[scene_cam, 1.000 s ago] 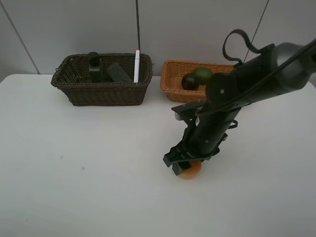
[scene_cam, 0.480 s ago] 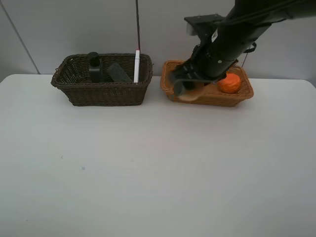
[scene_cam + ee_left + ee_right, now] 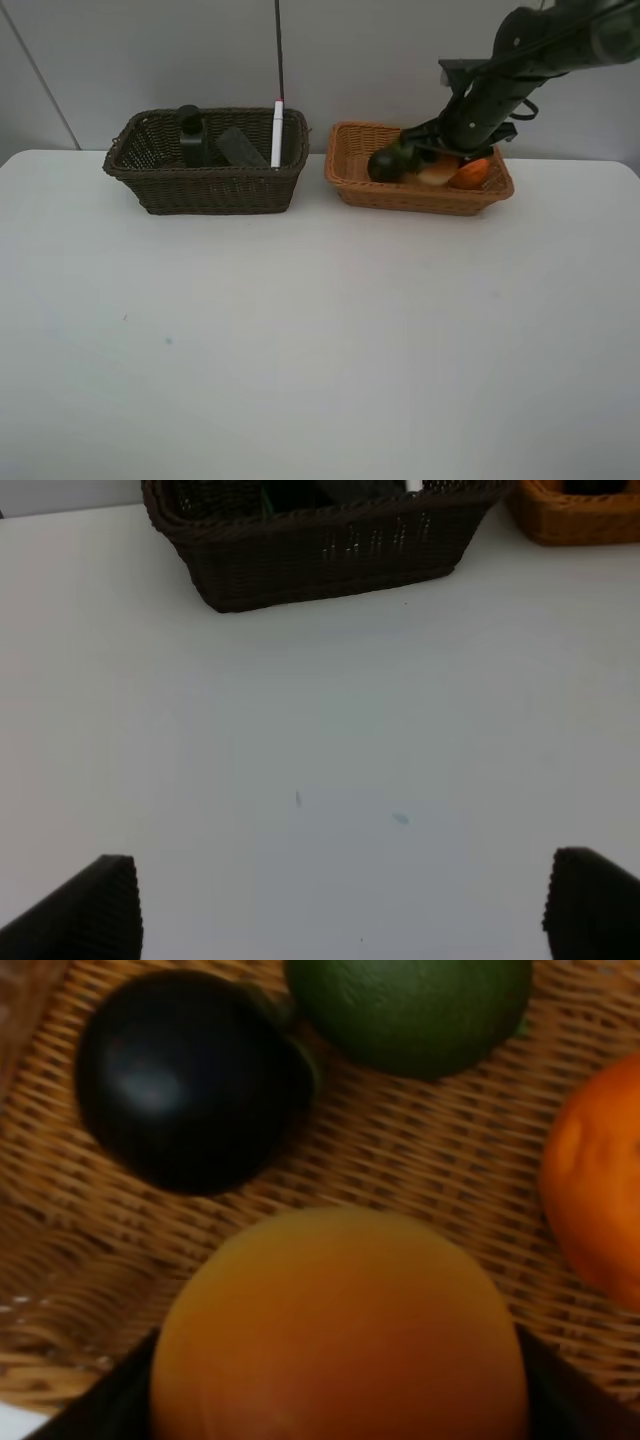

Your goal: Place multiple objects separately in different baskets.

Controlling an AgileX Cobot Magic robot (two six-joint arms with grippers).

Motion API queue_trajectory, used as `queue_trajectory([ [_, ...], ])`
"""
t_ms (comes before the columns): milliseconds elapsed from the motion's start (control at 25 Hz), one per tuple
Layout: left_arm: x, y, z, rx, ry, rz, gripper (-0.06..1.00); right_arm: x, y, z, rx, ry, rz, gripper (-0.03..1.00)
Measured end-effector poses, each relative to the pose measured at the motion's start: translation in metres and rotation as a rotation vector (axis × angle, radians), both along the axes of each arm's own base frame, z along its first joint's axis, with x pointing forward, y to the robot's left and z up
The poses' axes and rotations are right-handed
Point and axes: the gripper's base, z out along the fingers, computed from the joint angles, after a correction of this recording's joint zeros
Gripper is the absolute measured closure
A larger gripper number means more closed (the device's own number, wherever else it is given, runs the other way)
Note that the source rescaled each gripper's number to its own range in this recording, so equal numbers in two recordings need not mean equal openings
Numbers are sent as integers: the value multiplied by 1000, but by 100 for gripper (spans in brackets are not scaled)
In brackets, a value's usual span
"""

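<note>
The light orange-tan basket [image 3: 350, 185] holds a dark mangosteen [image 3: 384, 165] [image 3: 185, 1080], a green round fruit [image 3: 404, 151] [image 3: 410, 1005] and an orange tangerine [image 3: 473, 174] [image 3: 600, 1190]. My right gripper [image 3: 440, 168] [image 3: 340, 1400] reaches down into it, shut on the red-orange peach [image 3: 437, 175] [image 3: 340, 1325], which sits low between the mangosteen and the tangerine. The dark brown basket [image 3: 200, 190] [image 3: 320, 555] holds a dark pump bottle [image 3: 192, 138], a black eraser block [image 3: 240, 147] and a white marker [image 3: 277, 132]. My left gripper [image 3: 340, 910] is open over bare table.
The two baskets stand side by side along the far edge of the white table [image 3: 300, 330], close to the grey wall. A thin dark rod [image 3: 279, 50] rises behind the brown basket. The right arm [image 3: 520, 50] leans in from the upper right.
The right arm has lifted the peach from the front middle of the table, carried it back to the tan basket and lowered it between the other fruit. The left gripper has not moved.
</note>
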Motion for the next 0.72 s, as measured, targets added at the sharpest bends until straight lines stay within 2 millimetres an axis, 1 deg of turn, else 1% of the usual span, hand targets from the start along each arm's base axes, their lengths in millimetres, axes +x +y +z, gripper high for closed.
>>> queue_trajectory([
  [80, 0, 0, 0, 0, 0, 0, -4, 2, 0, -3, 5, -5, -10, 37],
  [120, 0, 0, 0, 0, 0, 0, -4, 2, 0, -3, 11, -10, -20, 35],
  [240, 0, 0, 0, 0, 0, 0, -4, 4, 0, -1, 21, -27, -41, 9],
  [280, 0, 0, 0, 0, 0, 0, -4, 4, 0, -1, 22, -26, -45, 4],
  [360, 0, 0, 0, 0, 0, 0, -4, 4, 0, -1, 23, -20, -50, 0],
  [440, 0, 0, 0, 0, 0, 0, -4, 3, 0, 2, 24, -18, -52, -2],
  [520, 0, 0, 0, 0, 0, 0, -4, 1, -1, 13, 28, -32, -52, -2],
  [560, 0, 0, 0, 0, 0, 0, -4, -1, -1, 23, 34, -50, -53, -3],
  [640, 0, 0, 0, 0, 0, 0, -4, -5, -4, 48, 48, -100, -58, -3],
  [720, 0, 0, 0, 0, 0, 0, -4, -12, -16, 78, 62, -151, -84, -3],
])
